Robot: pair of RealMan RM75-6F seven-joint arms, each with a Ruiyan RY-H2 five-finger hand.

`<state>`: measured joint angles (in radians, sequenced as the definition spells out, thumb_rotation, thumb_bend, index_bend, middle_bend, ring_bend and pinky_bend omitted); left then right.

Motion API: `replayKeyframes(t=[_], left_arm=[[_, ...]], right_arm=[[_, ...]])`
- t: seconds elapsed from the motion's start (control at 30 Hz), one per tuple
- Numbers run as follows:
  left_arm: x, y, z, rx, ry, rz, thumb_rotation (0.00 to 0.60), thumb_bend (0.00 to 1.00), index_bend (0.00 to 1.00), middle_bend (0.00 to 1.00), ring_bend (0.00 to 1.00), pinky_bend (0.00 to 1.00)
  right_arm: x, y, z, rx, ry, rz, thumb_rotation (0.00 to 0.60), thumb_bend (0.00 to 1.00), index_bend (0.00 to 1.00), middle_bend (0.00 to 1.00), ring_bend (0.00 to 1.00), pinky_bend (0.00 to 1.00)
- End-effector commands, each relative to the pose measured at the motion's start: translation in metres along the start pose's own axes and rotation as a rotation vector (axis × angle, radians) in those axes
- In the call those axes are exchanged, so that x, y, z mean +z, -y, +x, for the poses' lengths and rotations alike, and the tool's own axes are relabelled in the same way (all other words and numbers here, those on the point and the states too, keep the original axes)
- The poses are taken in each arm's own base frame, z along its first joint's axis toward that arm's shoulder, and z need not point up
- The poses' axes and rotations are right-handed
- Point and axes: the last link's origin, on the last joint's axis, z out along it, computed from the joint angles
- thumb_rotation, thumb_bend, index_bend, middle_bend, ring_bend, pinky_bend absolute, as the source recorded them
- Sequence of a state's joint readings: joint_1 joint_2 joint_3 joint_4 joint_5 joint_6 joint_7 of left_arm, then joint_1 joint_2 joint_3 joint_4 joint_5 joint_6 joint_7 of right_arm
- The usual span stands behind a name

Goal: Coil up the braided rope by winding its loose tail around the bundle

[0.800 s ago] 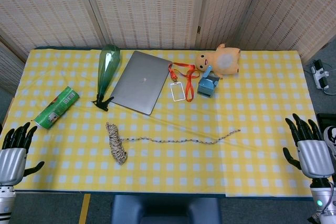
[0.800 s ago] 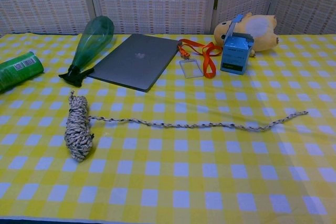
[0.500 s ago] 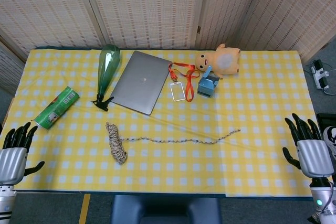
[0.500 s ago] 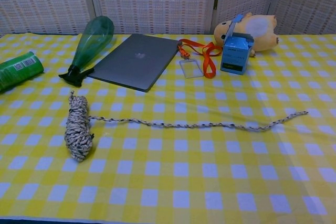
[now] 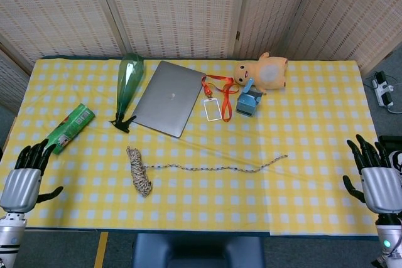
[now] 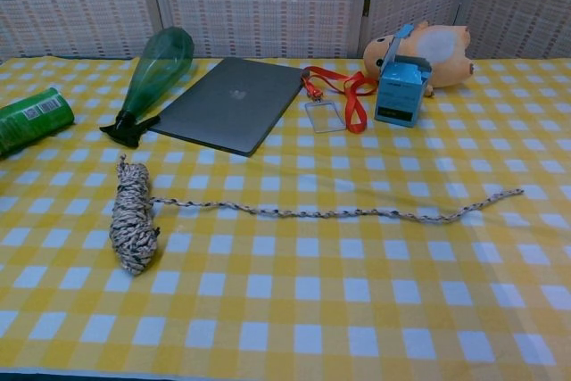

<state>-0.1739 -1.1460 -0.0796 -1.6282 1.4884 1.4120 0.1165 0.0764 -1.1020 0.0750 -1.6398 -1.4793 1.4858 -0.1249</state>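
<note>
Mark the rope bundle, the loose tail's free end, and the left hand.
rope bundle (image 6: 132, 220), chest view, middle of the wound coil
loose tail (image 6: 516, 192), chest view, its free tip at far right
left hand (image 5: 24, 180), head view, back of the palm, off the table's near-left corner

A staged test room for robot handling, not a lived-in home.

The tabletop (image 5: 314, 123) wears a yellow-and-white checked cloth and stands in front of folding woven-cane screens (image 5: 176, 10) that close off the back like a makeshift backdrop. On it lies an unrelated mix of props: a closed grey laptop (image 5: 166, 97), a green plastic bottle (image 5: 127, 83) on its side, a green can (image 5: 68, 128), an orange lanyard with a badge holder (image 5: 217, 95), a small blue box (image 5: 249, 102), a plush toy (image 5: 264, 71) and a braided rope (image 5: 188, 169). A power strip (image 5: 383, 91) lies on the grey floor at the right, and two robot hands show at the near corners.
</note>
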Motion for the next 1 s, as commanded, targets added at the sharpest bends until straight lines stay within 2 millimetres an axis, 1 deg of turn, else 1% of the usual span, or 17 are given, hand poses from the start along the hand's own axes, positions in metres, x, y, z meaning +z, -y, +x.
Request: replayKeyframes(t=[0.03,0.2,0.43,0.77,0.83,1.0], left_arm=[[0.013,-0.018,0.004,-0.042,0.002,-0.085,0.6,0.17,0.05,0.03,0.0,0.0],[0.035,-0.046,0.005,-0.098,0.035,-0.209,0.6,0.17,0.05,0.03,0.0,0.0],[0.059,-0.091,-0.006,-0.134,0.116,-0.369,0.6,0.17,0.05,0.03,0.0,0.0],[0.077,-0.153,-0.042,-0.122,0.221,-0.508,0.6,0.17,0.03,0.03,0.0,0.0],[0.081,-0.162,-0.049,-0.126,0.231,-0.51,0.6,0.17,0.03,0.03,0.0,0.0],[0.091,-0.177,-0.065,-0.097,0.243,-0.487,0.6,0.17,0.03,0.03,0.0,0.0]], right_arm=[[0.001,0.001,0.002,-0.003,-0.007,0.006,0.6,0.4,0.0,0.0,0.08,0.0],[0.004,0.0,0.005,-0.004,-0.014,0.006,0.6,0.4,0.0,0.0,0.08,0.0],[0.004,0.002,0.006,-0.004,-0.011,0.008,0.6,0.4,0.0,0.0,0.08,0.0],[0.002,-0.002,0.004,-0.002,-0.001,-0.01,0.6,0.4,0.0,0.0,0.08,0.0],[0.002,-0.002,0.005,-0.001,-0.003,-0.01,0.6,0.4,0.0,0.0,0.08,0.0],[0.002,-0.004,0.004,0.002,0.002,-0.013,0.6,0.4,0.0,0.0,0.08,0.0]])
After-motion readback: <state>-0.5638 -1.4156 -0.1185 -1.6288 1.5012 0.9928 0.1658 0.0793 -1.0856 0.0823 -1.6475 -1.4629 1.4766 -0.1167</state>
